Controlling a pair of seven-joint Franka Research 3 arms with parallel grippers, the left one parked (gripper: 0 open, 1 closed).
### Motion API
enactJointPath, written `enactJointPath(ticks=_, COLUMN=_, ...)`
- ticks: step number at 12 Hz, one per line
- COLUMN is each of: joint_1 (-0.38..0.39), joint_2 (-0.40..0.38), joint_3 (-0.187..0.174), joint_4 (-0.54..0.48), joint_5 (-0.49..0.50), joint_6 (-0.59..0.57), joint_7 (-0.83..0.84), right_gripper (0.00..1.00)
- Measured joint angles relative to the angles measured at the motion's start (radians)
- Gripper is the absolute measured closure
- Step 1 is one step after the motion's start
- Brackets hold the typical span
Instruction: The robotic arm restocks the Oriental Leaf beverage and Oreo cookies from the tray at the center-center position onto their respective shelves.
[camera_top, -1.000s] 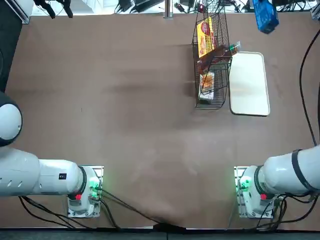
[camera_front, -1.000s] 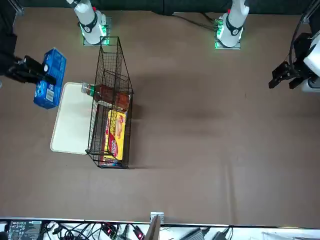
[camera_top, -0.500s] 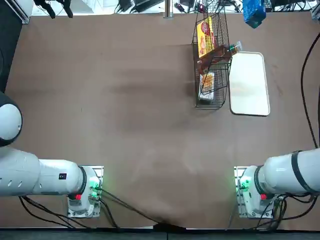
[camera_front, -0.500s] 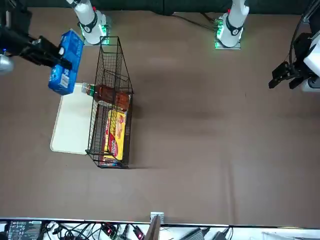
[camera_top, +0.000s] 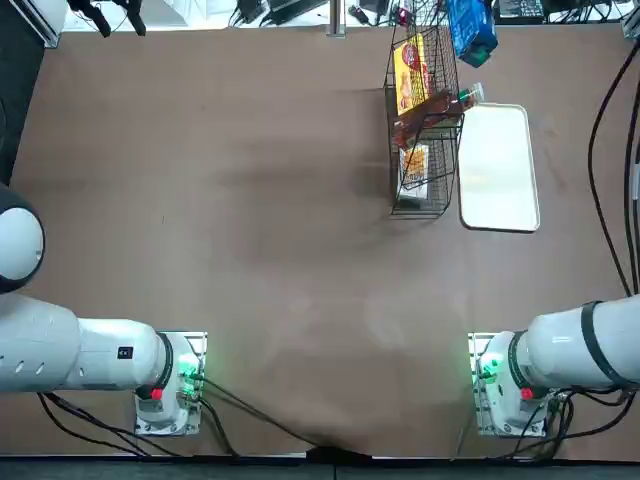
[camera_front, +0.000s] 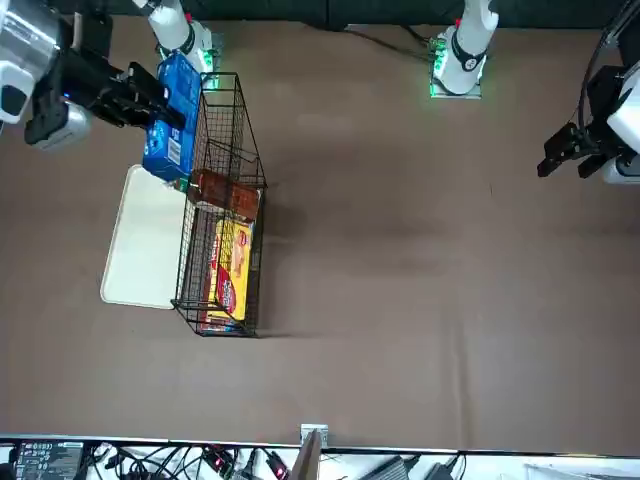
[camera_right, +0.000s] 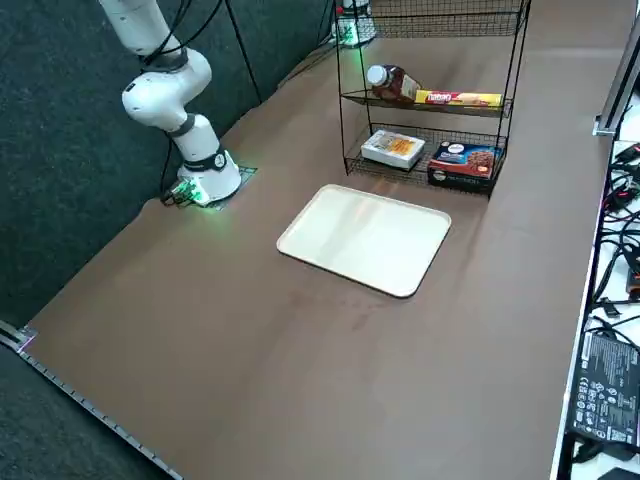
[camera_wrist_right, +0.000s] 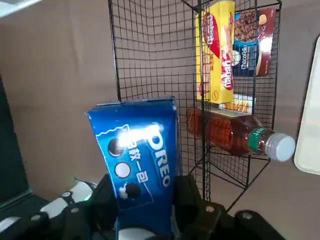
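Now look to tall black wire rack (camera_right: 440, 24); beside it, see bare white rectangular tray (camera_right: 365, 240). With right gripper (camera_wrist_right: 146, 195) parted to packet width, clamped on oblong blue Oreo packet (camera_wrist_right: 140, 165), near rack. Likely light, slick, crushable: grip lightly by opposite sides. Within rack, on one tier, find clear bottle of reddish-brown tea (camera_wrist_right: 225, 131) and yellow-and-red snack pack (camera_wrist_right: 222, 50).

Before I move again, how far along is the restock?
The tea bottle already lies on a shelf of the rack, and the tray is bare. The right gripper holds the Oreo pack beside the rack; shelving it remains.
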Motion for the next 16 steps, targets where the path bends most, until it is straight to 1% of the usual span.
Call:
enactJointPath(ticks=3, joint_1=0.033, joint_2=0.021, joint_3=0.009, joint_4=-0.006, joint_5=-0.045, joint_6=0.006, joint_7=0.006, right_gripper=0.41)
enactJointPath(ticks=5, joint_1=0.063, joint_2=0.060, joint_3=0.011, joint_4=-0.015, joint_5=-0.056, joint_6=0.037, joint_7=0.030, right_gripper=0.40)
enactJointPath(ticks=8, joint_1=0.076, joint_2=0.094, joint_3=0.011, joint_4=-0.017, joint_5=-0.056, joint_6=0.053, joint_7=0.059, right_gripper=0.36)
enactJointPath(ticks=9, joint_1=0.080, joint_2=0.102, joint_3=0.011, joint_4=-0.017, joint_5=-0.056, joint_6=0.057, joint_7=0.070, right_gripper=0.33)
enactJointPath(ticks=10, joint_1=0.083, joint_2=0.108, joint_3=0.011, joint_4=-0.017, joint_5=-0.056, joint_6=0.058, joint_7=0.080, right_gripper=0.32)
enactJointPath(ticks=11, joint_1=0.085, joint_2=0.113, joint_3=0.011, joint_4=-0.017, joint_5=-0.057, joint_6=0.060, joint_7=0.086, right_gripper=0.23)
enactJointPath(ticks=13, joint_1=0.086, joint_2=0.117, joint_3=0.011, joint_4=-0.017, joint_5=-0.057, joint_6=0.063, joint_7=0.090, right_gripper=0.02)
enactJointPath(ticks=14, joint_1=0.087, joint_2=0.118, joint_3=0.011, joint_4=-0.017, joint_5=-0.057, joint_6=0.064, joint_7=0.090, right_gripper=0.00)
enactJointPath(ticks=16, joint_1=0.088, joint_2=0.118, joint_3=0.011, joint_4=-0.017, joint_5=-0.057, joint_6=0.064, joint_7=0.091, right_gripper=0.00)
